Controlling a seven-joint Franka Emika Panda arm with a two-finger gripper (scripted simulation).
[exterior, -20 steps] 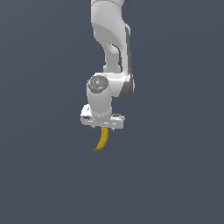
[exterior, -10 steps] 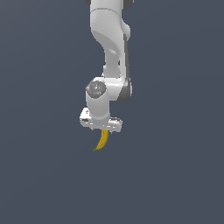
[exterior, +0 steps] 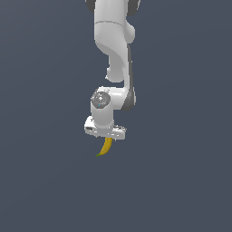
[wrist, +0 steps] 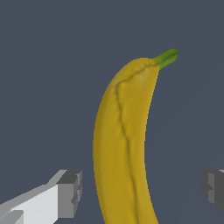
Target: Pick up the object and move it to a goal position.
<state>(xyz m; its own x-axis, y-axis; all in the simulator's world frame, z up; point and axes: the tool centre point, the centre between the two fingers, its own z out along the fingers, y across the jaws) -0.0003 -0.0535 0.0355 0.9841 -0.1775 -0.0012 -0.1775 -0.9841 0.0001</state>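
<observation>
In the exterior view, the white arm (exterior: 113,54) comes down from the top of the frame to its gripper (exterior: 105,136) at centre. The banana (exterior: 105,147) sticks out from beneath the gripper, its dark tip lowest and pointing down-left, against plain grey-blue. Whether the jaws touch it cannot be told here. The wrist view shows what that view hides: the banana (wrist: 124,144) runs lengthwise between two grey fingertips (wrist: 70,194), with a gap visible on each side where they show, and its green stem is farthest from the camera.
</observation>
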